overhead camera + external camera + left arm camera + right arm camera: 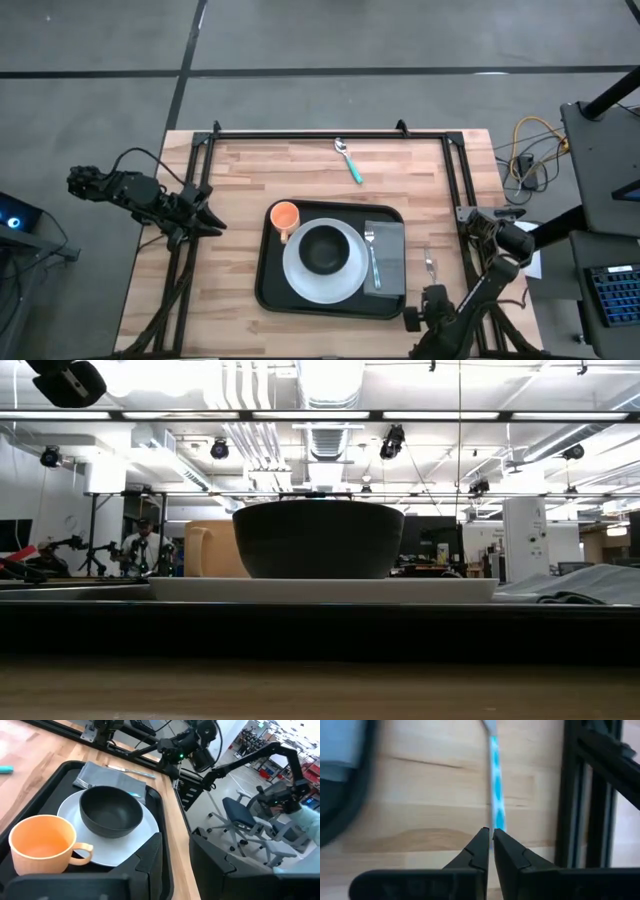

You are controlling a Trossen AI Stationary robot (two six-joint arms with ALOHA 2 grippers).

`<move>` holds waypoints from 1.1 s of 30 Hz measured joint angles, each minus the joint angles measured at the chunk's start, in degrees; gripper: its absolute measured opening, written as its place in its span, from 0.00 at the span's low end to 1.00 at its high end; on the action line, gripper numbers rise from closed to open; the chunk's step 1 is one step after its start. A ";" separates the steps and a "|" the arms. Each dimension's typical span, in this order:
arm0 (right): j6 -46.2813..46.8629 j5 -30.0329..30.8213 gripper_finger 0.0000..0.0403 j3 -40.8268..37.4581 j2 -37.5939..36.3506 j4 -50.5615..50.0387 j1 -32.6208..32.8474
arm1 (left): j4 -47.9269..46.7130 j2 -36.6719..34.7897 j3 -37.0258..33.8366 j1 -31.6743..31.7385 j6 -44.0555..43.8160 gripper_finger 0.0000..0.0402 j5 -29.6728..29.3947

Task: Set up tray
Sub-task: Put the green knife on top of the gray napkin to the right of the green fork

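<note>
Right gripper (491, 842): lower middle of the right wrist view, fingers pressed together with only a thin slit between them, tips at the near end of a blue-handled utensil (496, 795) lying on the bare wood; whether they pinch the handle or only touch it cannot be told. In the high view this gripper is clearly visible; its arm folds at the lower right of the frame, just right of the tray.

Left gripper (205, 217): left of frame, at the table edge, waiting; fingers slightly open.

Tray (268, 290): black, centre of the high view, holding a white plate (300, 280), a black bowl (324, 247) on the plate, an orange cup (284, 215) at its upper left corner, a grey napkin (390, 255) with a fork (372, 255) on it.

Spoon (349, 160): teal handle, upper centre, off the tray.

Step in hand, as judged: collecting the utensil beside the tray. Next move calls for a firm pinch, a lift, then placing it on the napkin
</note>
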 joint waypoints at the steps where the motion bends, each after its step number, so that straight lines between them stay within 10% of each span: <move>1: -0.03 -0.85 0.04 -0.89 0.00 0.70 0.29 | 0.00 0.00 0.00 -0.03 -0.20 0.20 0.09; 16: 1.33 -1.49 0.34 -13.74 -3.03 9.83 1.33 | 0.00 0.13 0.00 -0.02 -0.58 0.20 1.37; 33: 0.07 2.39 0.23 -24.73 -5.70 17.54 0.92 | 0.00 0.15 -0.09 0.02 -2.11 0.20 1.35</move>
